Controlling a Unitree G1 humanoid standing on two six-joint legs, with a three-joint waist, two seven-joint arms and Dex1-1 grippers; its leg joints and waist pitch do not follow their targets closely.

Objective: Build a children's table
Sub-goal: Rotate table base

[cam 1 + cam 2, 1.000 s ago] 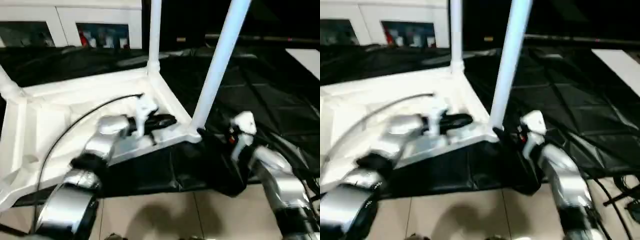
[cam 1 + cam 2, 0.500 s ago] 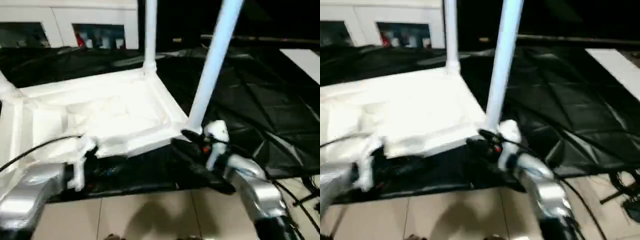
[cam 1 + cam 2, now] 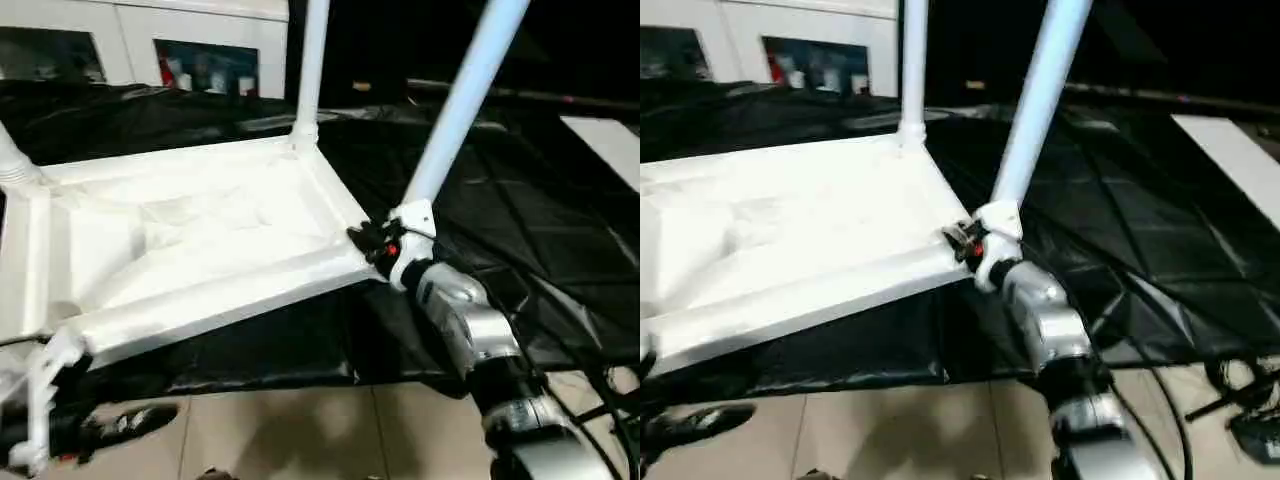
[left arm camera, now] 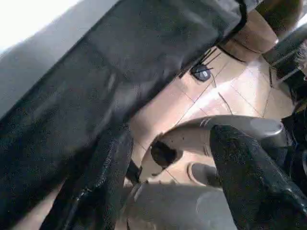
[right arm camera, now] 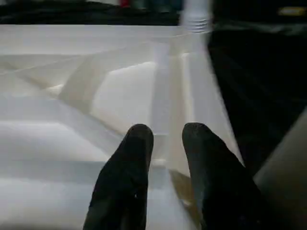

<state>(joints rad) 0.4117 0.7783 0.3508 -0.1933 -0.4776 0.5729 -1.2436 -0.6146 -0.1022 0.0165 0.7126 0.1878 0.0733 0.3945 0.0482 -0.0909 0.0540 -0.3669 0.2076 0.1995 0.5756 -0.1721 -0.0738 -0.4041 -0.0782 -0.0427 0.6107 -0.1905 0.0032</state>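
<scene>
Tabletop (image 3: 200, 240) lies underside-up, legs (image 3: 460, 110) upright; right tool (image 5: 165, 139) narrowly parted, left tool (image 4: 168, 158) spread.

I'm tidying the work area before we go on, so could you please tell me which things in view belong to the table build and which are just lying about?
Belongs to the job:
- tabletop, upside down
- near leg, standing in its corner
- far leg, standing in its corner

Lying about:
- black sheet
- cabinet
- cables on the floor
</scene>
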